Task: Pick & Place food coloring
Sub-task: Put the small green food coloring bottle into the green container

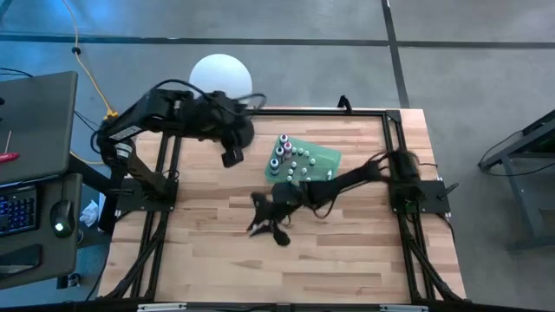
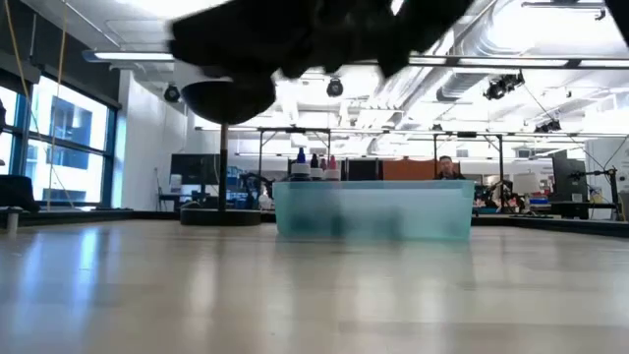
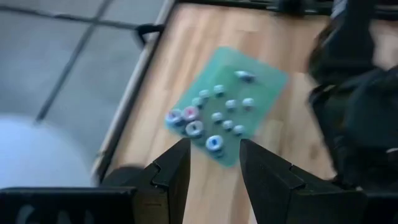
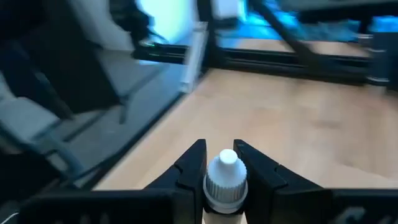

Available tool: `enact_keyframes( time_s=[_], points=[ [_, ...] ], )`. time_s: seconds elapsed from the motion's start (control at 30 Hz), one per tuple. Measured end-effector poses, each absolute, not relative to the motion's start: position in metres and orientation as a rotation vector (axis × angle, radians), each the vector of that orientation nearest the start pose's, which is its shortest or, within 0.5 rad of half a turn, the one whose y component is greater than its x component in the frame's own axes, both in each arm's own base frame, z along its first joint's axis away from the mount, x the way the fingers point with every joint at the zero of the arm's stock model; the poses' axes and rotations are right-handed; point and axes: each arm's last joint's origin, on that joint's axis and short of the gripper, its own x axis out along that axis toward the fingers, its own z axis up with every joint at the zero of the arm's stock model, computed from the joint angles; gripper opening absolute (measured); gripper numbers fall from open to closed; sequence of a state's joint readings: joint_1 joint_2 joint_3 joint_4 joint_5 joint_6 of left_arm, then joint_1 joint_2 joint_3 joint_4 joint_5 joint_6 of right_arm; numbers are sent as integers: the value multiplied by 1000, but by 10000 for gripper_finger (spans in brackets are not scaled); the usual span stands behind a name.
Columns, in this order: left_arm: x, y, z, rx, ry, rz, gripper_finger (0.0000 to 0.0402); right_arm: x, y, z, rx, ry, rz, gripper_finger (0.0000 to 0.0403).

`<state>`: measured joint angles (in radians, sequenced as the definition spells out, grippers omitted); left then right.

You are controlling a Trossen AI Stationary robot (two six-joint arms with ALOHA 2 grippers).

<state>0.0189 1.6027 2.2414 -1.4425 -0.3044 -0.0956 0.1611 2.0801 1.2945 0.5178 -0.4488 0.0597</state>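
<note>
A light wooden table (image 1: pixel 208 251) edged by a black frame. A tall-sided green box (image 1: pixel 323 159) lies directly on it, right of center in the upper half of the overhead frame, carrying small bottles (image 1: pixel 295 160)

In the right wrist view, the bottle (image 4: pixel 226 183) between the jaws is cut off by the bottom edge, only its white cap showing. The green box (image 2: pixel 373 208) is blurred in the low view, and its bottles (image 1: pixel 290 159) are small overhead but can be told apart.

Tiny white-capped food coloring bottles (image 1: pixel 295 160) stand upright on green box (image 1: pixel 325 159).
</note>
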Motion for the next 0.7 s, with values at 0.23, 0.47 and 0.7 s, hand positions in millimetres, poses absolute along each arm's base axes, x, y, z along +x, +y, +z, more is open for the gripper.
enact_keyframes(
  time_s=[0.23,0.47,0.7],
  points=[
    [207,19,506,-35,749,621,135,403,34,240,-7,569,336,59],
    [169,18,522,-107,639,627,135,348,4,284,-181,762,33,72],
    [157,18,526,-113,606,641,135,286,-32,264,-107,664,-152,59]
  ],
)
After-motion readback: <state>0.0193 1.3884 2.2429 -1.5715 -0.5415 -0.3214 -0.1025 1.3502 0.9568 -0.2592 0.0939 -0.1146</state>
